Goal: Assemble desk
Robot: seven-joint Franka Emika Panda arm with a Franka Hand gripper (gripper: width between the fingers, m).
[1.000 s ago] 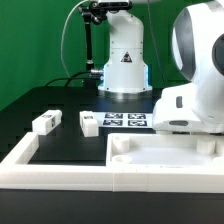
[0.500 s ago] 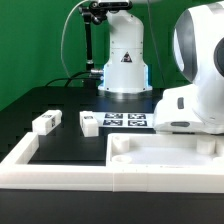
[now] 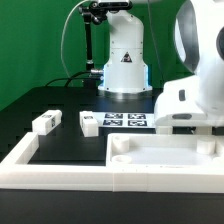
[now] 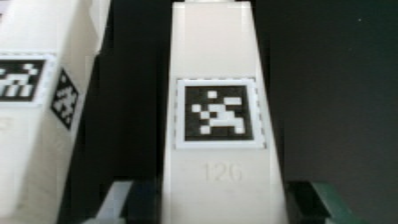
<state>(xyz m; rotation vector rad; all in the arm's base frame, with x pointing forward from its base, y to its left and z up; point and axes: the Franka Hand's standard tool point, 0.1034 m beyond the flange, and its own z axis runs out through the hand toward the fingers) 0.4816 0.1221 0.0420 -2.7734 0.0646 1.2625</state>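
The leg lay long-ways straight out from the gripper, its near end between the half-open fingers, and they squeezed it.

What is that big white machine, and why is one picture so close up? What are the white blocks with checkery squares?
The big white machine is a robot arm, putting a little desk together. One picture comes from a camera standing off to the side. It shows the black table's white rim, the desk's tabletop in front, a small leg, a second small leg (those are your blocks), and a flat marker board. The close-up comes from a camera on the robot's wrist. There the gripper has its fingers on either side of a long leg with a checkery tag, and a neighbouring leg lies beside it. It is already squeezing the long leg.
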